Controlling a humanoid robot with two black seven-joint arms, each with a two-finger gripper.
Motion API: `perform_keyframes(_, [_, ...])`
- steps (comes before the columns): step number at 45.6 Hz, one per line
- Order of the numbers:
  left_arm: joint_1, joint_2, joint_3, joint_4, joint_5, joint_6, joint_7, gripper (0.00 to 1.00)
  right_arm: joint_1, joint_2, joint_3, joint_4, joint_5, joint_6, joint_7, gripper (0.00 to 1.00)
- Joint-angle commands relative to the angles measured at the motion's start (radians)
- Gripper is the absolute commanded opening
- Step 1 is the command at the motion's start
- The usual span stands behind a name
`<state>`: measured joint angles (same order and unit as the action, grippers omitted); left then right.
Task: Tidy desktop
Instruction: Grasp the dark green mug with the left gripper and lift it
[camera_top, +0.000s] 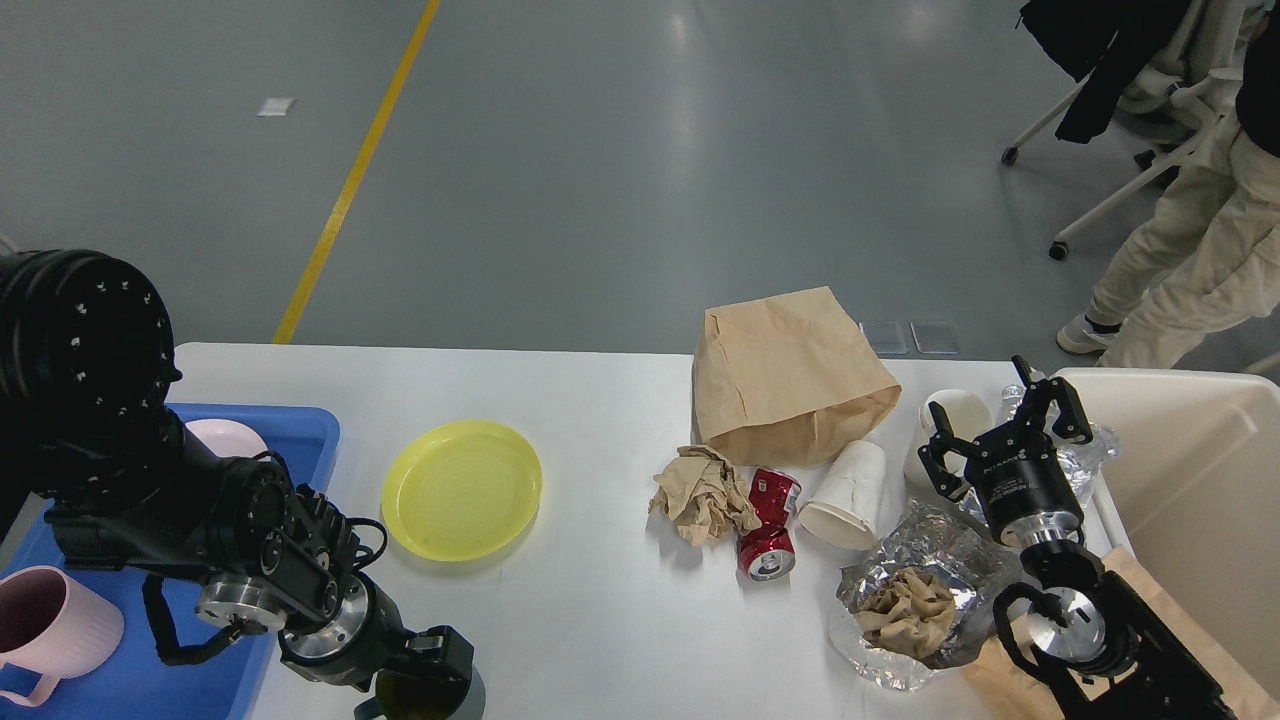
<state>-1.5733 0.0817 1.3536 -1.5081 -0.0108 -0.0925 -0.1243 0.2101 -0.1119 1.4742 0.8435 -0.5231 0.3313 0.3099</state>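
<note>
The white desktop (600, 620) holds a yellow plate (462, 488), a brown paper bag (790, 375), crumpled brown paper (705, 493), a crushed red can (770, 525), a tipped white paper cup (845, 480) and foil with crumpled paper (910, 600). My left gripper (425, 668) is low at the front edge, right over a dark green mug (440, 700); its fingers are partly hidden. My right gripper (1005, 425) is open and empty, above the foil and next to a white cup (958, 412).
A blue tray (140, 670) at the left holds a pink plate (228, 437) and a pink mug (50, 630). A cream bin (1190, 480) stands at the right edge. A person and a chair are beyond the table at the far right.
</note>
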Motion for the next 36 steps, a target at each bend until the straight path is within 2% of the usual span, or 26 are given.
perform_keyframes(1, [0.012, -0.004, 0.001, 0.002, 0.0, 0.05, 0.0, 0.9, 0.0, 0.0, 0.0, 0.0, 0.0, 0.0, 0.0, 1.0])
perform_keyframes(5, [0.015, -0.004, 0.009, 0.002, 0.0, 0.076, 0.005, 0.81, 0.0, 0.0, 0.0, -0.001, 0.0, 0.0, 0.0, 1.0])
perform_keyframes(10, [0.015, 0.001, 0.016, 0.002, 0.0, 0.079, 0.008, 0.63, 0.0, 0.0, 0.0, 0.0, 0.0, 0.0, 0.0, 1.0])
perform_keyframes(15, [0.019, -0.002, 0.015, 0.0, 0.002, 0.074, 0.008, 0.55, 0.0, 0.0, 0.0, -0.001, 0.0, 0.0, 0.0, 1.0])
perform_keyframes(20, [0.03, 0.001, 0.015, 0.0, 0.005, 0.077, 0.008, 0.4, 0.0, 0.0, 0.0, 0.0, 0.0, 0.0, 0.0, 1.0])
perform_keyframes(29, [0.038, 0.004, 0.016, 0.006, 0.003, 0.079, 0.009, 0.06, 0.0, 0.0, 0.0, 0.0, 0.0, 0.0, 0.0, 1.0])
perform_keyframes(32, [0.038, 0.006, 0.021, 0.008, 0.003, 0.077, 0.011, 0.0, 0.0, 0.0, 0.0, 0.0, 0.0, 0.0, 0.0, 1.0])
perform_keyframes(36, [0.038, 0.006, 0.027, 0.009, 0.003, 0.079, 0.014, 0.0, 0.0, 0.0, 0.0, 0.0, 0.0, 0.0, 0.0, 1.0])
